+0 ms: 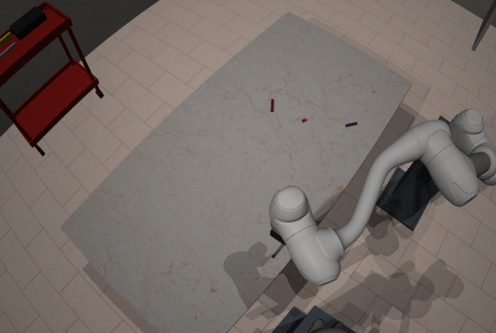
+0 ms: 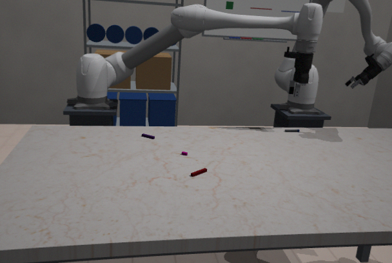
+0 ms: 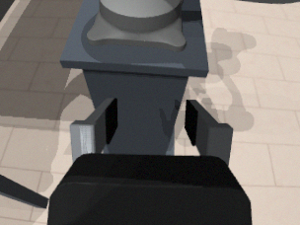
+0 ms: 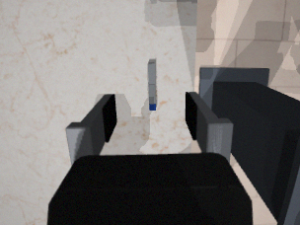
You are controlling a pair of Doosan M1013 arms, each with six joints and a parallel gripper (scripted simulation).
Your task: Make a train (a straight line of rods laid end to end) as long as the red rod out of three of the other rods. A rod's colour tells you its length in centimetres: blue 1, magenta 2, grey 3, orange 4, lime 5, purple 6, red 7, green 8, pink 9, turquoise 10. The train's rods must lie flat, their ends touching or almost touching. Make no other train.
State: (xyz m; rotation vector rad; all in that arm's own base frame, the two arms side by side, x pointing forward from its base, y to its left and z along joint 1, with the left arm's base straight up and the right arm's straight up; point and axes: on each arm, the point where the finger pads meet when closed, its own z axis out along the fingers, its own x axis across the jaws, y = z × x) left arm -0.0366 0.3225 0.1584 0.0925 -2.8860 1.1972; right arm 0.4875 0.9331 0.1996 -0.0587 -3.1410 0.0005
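Observation:
Two grey rods (image 4: pixel 152 73) (image 4: pixel 152 94) and a blue rod (image 4: pixel 152 107) (image 1: pixel 273 255) (image 2: pixel 298 131) lie flat in one straight line near the table's robot-side edge, blue at one end, with no gap that I can see. My right gripper (image 4: pixel 150 107) (image 2: pixel 294 93) is open and empty, pointing down above this line. My left gripper (image 3: pixel 151 112) (image 2: pixel 351 84) is open and empty, off the table beside its base. The red rod (image 1: pixel 272 105) (image 2: pixel 198 172), magenta rod (image 1: pixel 304 120) (image 2: pixel 184 153) and purple rod (image 1: pixel 351 124) (image 2: pixel 148 136) lie apart from one another.
The table (image 1: pixel 163 189) (image 2: pixel 97 220) carries the rods; its robot-side edge runs close beside the grey and blue line. The right arm (image 1: pixel 367 206) (image 2: pixel 251 22) reaches across above that edge and hides part of the line in the top view. A red cart (image 1: pixel 57 99) stands away from the table.

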